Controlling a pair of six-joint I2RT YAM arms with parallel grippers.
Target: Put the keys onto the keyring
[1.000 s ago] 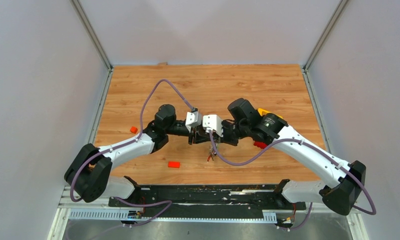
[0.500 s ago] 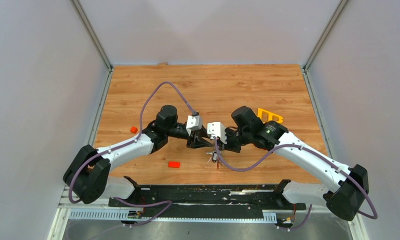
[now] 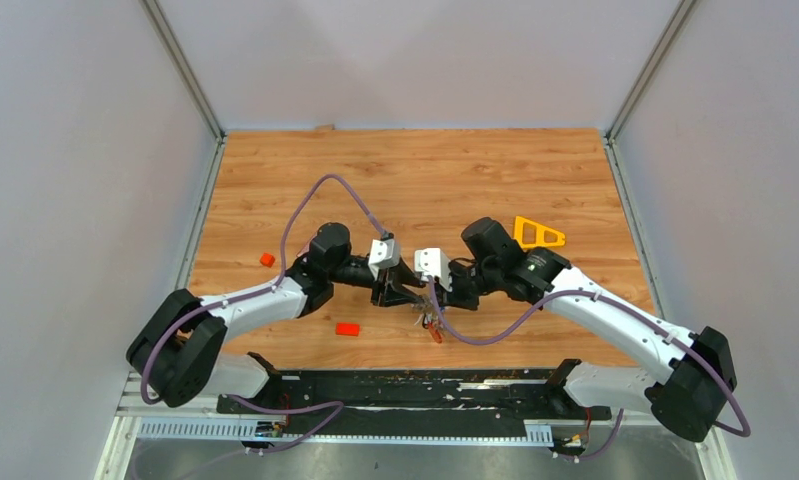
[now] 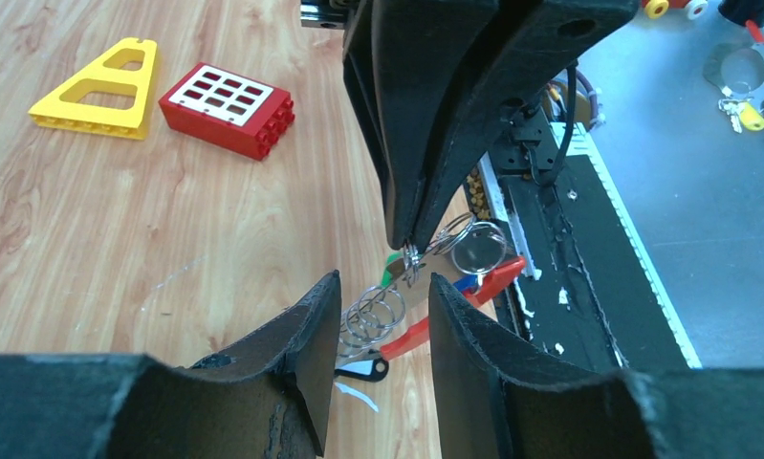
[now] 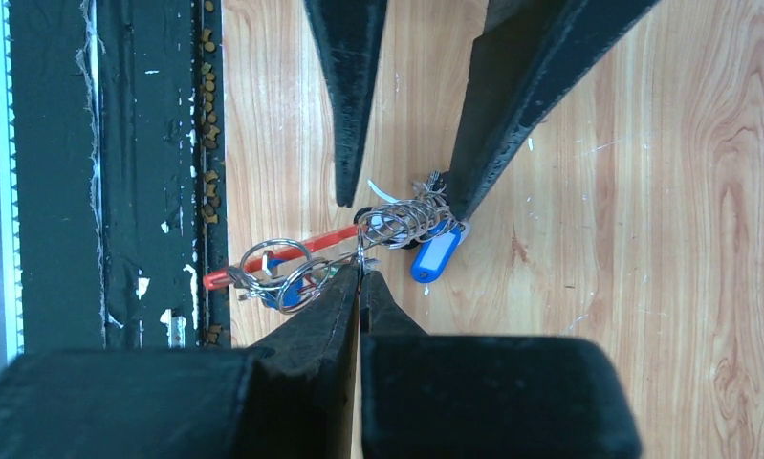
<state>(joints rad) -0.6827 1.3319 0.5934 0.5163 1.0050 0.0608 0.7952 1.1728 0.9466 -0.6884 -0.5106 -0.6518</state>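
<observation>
The keyring (image 4: 373, 311) is a coil of metal rings with a red strap (image 4: 425, 323), and keys with green, blue and black-and-white tags hang on it. It hangs over the wood near the table's front edge (image 3: 433, 327). My right gripper (image 5: 360, 272) is shut, pinching a thin wire ring of the bunch. In the left wrist view the right gripper (image 4: 409, 247) comes down from above. My left gripper (image 4: 385, 282) is open, and its fingers straddle the coil without closing on it. A blue tag (image 5: 435, 254) lies beside the coil (image 5: 404, 220).
A red studded brick (image 4: 229, 110) and a yellow triangular piece (image 4: 100, 76) lie on the wood; the yellow piece also shows in the top view (image 3: 538, 233). Two small red blocks (image 3: 267, 259) (image 3: 348, 328) lie to the left. The black base rail (image 3: 415, 385) runs just beyond the bunch.
Both grippers have moved toward the near edge and lower, carrying the keyring bunch with them. The right arm's shift has uncovered the yellow piece.
</observation>
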